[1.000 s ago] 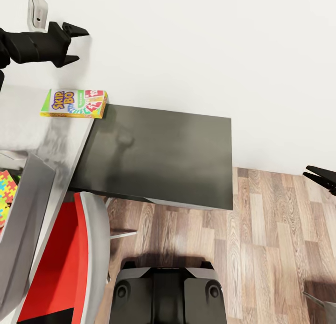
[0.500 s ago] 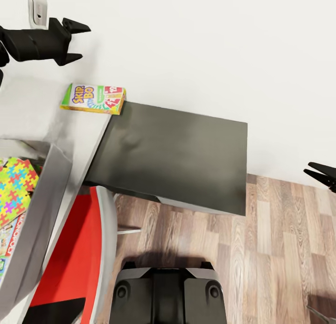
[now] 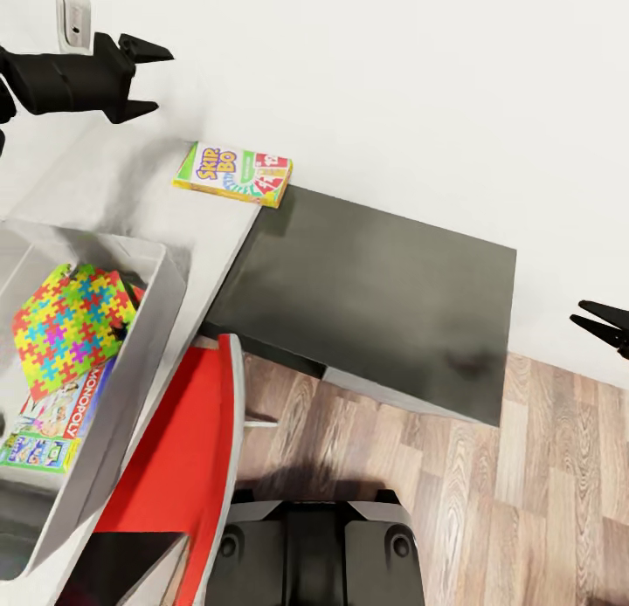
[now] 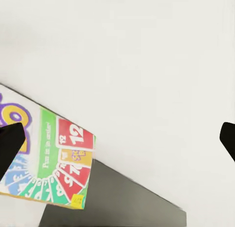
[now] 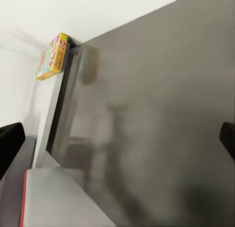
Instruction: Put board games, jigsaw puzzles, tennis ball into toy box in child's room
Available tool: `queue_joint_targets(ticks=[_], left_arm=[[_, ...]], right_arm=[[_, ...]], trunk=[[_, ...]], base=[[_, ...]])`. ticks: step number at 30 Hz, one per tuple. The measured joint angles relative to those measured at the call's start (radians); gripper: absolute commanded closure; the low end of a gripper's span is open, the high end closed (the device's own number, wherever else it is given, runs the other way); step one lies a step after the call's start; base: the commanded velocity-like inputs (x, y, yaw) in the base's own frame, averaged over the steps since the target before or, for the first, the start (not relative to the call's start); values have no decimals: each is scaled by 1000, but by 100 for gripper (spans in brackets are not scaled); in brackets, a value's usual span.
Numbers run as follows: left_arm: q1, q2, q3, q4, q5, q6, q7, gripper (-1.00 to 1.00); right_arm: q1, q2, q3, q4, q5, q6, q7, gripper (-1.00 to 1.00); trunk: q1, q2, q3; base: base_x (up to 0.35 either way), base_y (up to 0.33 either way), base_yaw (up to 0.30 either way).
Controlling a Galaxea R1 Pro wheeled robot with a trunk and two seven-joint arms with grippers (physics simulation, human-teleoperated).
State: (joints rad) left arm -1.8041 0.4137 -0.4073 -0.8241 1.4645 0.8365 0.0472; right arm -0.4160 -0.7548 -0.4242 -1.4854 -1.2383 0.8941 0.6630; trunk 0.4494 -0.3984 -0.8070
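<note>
Yellow-green-red, the Skip-Bo board game point(image 3: 232, 174) lies flat on the pale table point(image 3: 131, 196) by the wall, at the edge of the dark section. The left pincer point(image 3: 144, 78) hangs above the table with jaws apart, grasping nothing – the right pincer point(image 3: 603, 322) is also released, over the floor. In the grey toy box point(image 3: 144, 344) lie two jigsaw puzzles point(image 3: 72, 325) and the Monopoly box point(image 3: 61, 409)

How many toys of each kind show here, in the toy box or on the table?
Board games: 3 (Skip-Bo on the table; Monopoly and a small blue-green one in the toy box)
Jigsaw puzzles: 2, in the box
Total: 5
</note>
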Motion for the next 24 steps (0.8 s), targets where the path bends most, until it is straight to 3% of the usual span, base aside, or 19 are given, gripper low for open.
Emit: queue_joint_targets(ticks=[6,12,15,18,24], left_arm=[[0,1,0,-10,1,9,0,-100],[0,1,0,-42,1,12,0,-100],[0,1,0,-63,2,13,1,-100],[0,1,1,-105,2,13,3,-100],[0,0,0,-162,1,13,17,-100]], right_arm=[[-1,1,0,0,-31,-2,-42,-100],[-4,0,0,1,-91,-4,-109,-100],[-13,0,0,2,-129,-7,-159,-100],[-35,0,0,3,-187,-28,-255,-100],[-50,0,0,3,-232,-83,-348,-100]], trunk=[[0,0,0],[0,0,0],[0,0,0],[0,0,0],[0,0,0]], base=[[0,0,294],[0,0,291],[0,0,224],[0,0,133],[0,0,80]])
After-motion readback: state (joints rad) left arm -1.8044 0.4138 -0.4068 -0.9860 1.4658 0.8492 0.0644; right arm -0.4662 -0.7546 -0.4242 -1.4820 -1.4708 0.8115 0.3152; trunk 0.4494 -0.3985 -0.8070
